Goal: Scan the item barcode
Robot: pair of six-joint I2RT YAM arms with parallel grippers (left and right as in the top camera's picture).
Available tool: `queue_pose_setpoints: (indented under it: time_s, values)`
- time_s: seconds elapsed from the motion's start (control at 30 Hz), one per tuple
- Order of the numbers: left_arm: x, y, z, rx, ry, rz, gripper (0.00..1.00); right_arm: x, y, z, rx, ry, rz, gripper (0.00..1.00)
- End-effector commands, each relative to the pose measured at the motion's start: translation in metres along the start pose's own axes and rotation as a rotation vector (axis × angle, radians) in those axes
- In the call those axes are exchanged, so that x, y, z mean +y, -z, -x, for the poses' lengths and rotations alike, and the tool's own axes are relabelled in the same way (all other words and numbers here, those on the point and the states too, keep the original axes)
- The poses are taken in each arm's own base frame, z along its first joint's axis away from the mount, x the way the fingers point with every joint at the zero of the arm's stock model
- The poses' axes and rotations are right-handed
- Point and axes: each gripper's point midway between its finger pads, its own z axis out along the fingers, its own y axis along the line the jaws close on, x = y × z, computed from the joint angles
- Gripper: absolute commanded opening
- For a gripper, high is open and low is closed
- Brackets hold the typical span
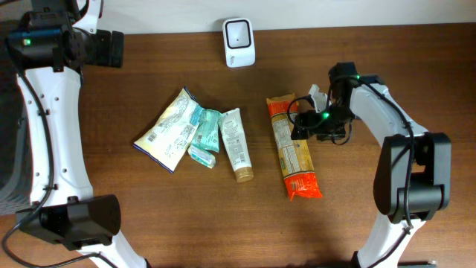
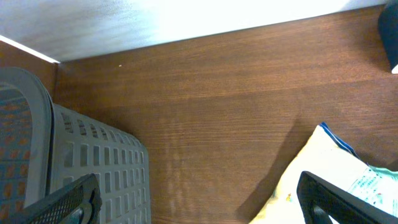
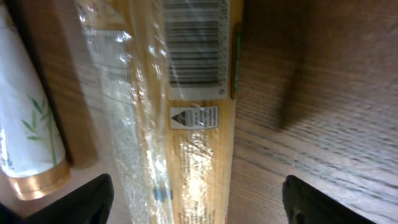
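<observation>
A long orange pasta packet (image 1: 293, 149) lies lengthwise on the wooden table, right of centre. In the right wrist view its barcode (image 3: 196, 43) faces up on the packet (image 3: 186, 143). My right gripper (image 1: 301, 123) hovers over the packet's middle, open; the packet runs between its dark fingertips (image 3: 90, 198) without touching them. A white scanner (image 1: 239, 42) stands at the back middle. My left gripper (image 1: 116, 49) is raised at the back left, open and empty, its fingers (image 2: 68, 200) wide apart.
A yellow-white bag (image 1: 169, 129), a teal packet (image 1: 205, 132) and a white tube with a gold cap (image 1: 236, 144) lie left of the pasta. The tube (image 3: 28, 137) lies close beside my right gripper. A grey slotted basket (image 2: 93, 162) stands at the table's left edge.
</observation>
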Motion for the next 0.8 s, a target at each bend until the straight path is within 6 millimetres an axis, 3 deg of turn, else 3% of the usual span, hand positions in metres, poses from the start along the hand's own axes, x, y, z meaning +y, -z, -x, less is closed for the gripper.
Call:
queue_pose_setpoints:
  time_s: [0.0,0.17,0.27,0.37,0.5,0.53,0.57,0.6,0.7,0.77]
  values:
    - [0.001,0.004,0.002,-0.012,-0.013,0.001,0.99,0.000,-0.013,-0.013,0.013,0.003,0.043,0.79]
    - [0.001,0.004,0.002,-0.012,-0.013,0.001,0.99,0.002,-0.037,-0.036,0.044,0.005,0.105,0.65]
    - [0.001,0.004,0.002,-0.012,-0.013,0.001,0.99,0.001,-0.053,-0.050,0.052,-0.007,0.136,0.64]
    - [0.001,0.004,0.002,-0.012,-0.013,0.001,0.99,0.000,-0.054,-0.051,0.052,-0.007,0.135,0.58]
    - [0.001,0.004,0.002,-0.012,-0.013,0.001,0.99,0.001,-0.054,-0.052,0.056,-0.008,0.136,0.58]
    - [0.001,0.004,0.002,-0.012,-0.013,0.001,0.99,0.001,-0.054,-0.052,0.055,-0.008,0.136,0.51]
    - [0.001,0.004,0.002,-0.012,-0.013,0.001,0.99,0.000,-0.054,-0.052,0.055,-0.021,0.136,0.24]
    - [0.001,0.004,0.002,-0.012,-0.013,0.001,0.99,0.000,-0.054,-0.050,0.052,-0.055,0.134,0.06]
    - [0.001,0.004,0.002,-0.012,-0.013,0.001,0.99,0.008,-0.046,-0.043,0.040,-0.053,0.162,0.04]
    - [0.001,0.004,0.002,-0.012,-0.013,0.001,0.99,0.015,-0.024,-0.030,0.003,-0.033,0.153,0.04]
